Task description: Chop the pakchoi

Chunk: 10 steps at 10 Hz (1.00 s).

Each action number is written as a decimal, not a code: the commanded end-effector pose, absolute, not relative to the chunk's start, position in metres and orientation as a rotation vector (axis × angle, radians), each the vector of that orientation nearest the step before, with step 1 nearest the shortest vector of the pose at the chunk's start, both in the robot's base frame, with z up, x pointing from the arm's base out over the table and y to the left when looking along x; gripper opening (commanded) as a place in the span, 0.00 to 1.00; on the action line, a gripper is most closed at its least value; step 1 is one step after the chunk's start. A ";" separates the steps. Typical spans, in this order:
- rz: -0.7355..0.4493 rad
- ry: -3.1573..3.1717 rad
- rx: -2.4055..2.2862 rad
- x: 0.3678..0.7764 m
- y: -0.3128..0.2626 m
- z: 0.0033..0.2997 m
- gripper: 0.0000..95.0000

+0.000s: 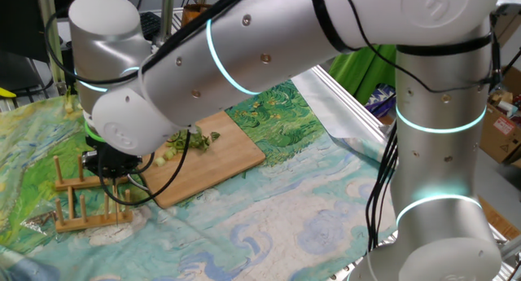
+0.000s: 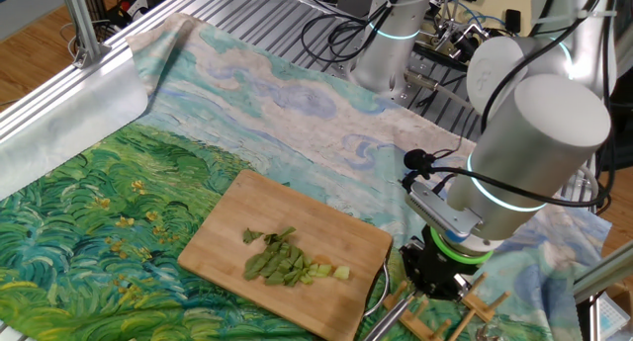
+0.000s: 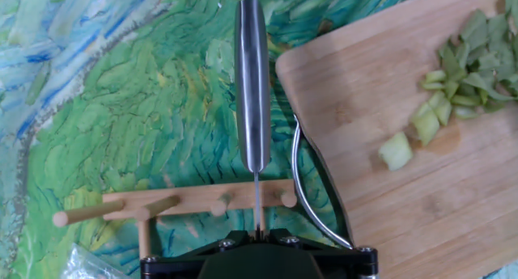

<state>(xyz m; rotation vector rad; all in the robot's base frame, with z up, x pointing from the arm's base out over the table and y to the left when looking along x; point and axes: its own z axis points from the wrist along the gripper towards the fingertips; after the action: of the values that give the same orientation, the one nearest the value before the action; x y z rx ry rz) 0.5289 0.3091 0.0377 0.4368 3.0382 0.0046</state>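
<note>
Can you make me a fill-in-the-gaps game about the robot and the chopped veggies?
1. The chopped pakchoi lies on the wooden cutting ____.
2. The gripper is ____ on the silver knife.
3. The little peg rack beside the chopping place is made of ____.

Missing words: board; shut; wood.

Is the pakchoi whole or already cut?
Cut. The pakchoi lies as short pieces on the board; the hand view shows separate stalk chunks and leaf strips.
</note>
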 end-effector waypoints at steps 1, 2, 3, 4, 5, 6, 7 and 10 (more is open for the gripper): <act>0.006 3.041 0.447 0.528 0.309 0.038 0.00; 0.005 3.042 0.457 0.528 0.309 0.038 0.20; 0.005 3.042 0.465 0.528 0.309 0.038 0.20; 0.004 3.042 0.468 0.528 0.309 0.038 0.20; 0.002 3.042 0.469 0.528 0.309 0.038 0.40; -0.001 3.045 0.466 0.528 0.309 0.039 0.40; -0.002 3.049 0.470 0.527 0.309 0.040 0.40; -0.010 3.062 0.472 0.524 0.307 0.060 0.20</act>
<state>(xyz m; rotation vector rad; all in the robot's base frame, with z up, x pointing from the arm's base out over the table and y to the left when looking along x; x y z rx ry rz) 0.5238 0.3060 0.0620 0.4733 3.0608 -0.0118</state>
